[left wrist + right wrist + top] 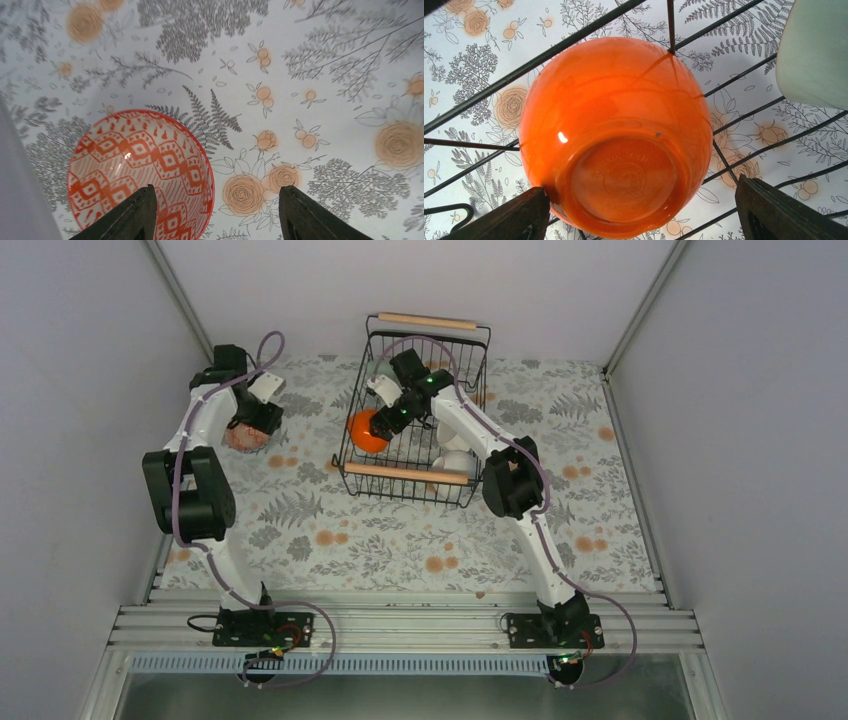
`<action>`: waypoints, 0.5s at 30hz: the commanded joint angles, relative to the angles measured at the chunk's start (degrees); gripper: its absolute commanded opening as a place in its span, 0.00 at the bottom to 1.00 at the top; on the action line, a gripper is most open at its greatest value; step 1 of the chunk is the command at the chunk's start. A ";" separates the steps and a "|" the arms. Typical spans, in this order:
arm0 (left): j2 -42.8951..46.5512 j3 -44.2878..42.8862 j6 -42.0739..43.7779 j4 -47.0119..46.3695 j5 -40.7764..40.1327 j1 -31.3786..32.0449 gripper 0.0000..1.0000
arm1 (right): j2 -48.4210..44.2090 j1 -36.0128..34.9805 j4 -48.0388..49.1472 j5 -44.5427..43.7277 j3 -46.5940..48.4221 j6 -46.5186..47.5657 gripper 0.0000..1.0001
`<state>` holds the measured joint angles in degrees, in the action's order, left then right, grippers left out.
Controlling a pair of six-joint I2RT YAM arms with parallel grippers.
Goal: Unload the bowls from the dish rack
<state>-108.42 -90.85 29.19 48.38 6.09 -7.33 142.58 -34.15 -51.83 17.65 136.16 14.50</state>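
Observation:
A pinkish-orange patterned bowl (243,436) (135,165) sits upright on the floral cloth at the far left. My left gripper (252,420) (218,189) hangs open over its right rim, one finger above the bowl's inside and the other above the cloth. The black wire dish rack (407,473) (474,101) stands at the back centre. Inside it a glossy orange bowl (365,430) (619,135) shows its underside. My right gripper (388,418) (641,185) is open around it, the left finger near its side and the right finger apart. A pale mint-green bowl (814,50) lies beside it.
White bowls (455,455) lie in the rack's right half, partly hidden by my right arm. The rack has light wooden handles at front and back (427,321). Grey walls close in the table on the left, back and right.

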 commanded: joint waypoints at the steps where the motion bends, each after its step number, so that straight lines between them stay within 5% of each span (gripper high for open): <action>1: 2.34 -1.96 -0.63 2.78 2.99 0.45 0.62 | 1.21 -0.44 1.71 2.58 1.56 -1.43 0.90; 15: 3.54 -1.50 -0.19 4.12 4.46 1.09 0.63 | 1.85 0.63 1.19 8.19 0.63 -1.18 0.78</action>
<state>-106.43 -91.83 29.10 51.57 9.63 -6.35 142.93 -34.02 -51.00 23.20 136.16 13.89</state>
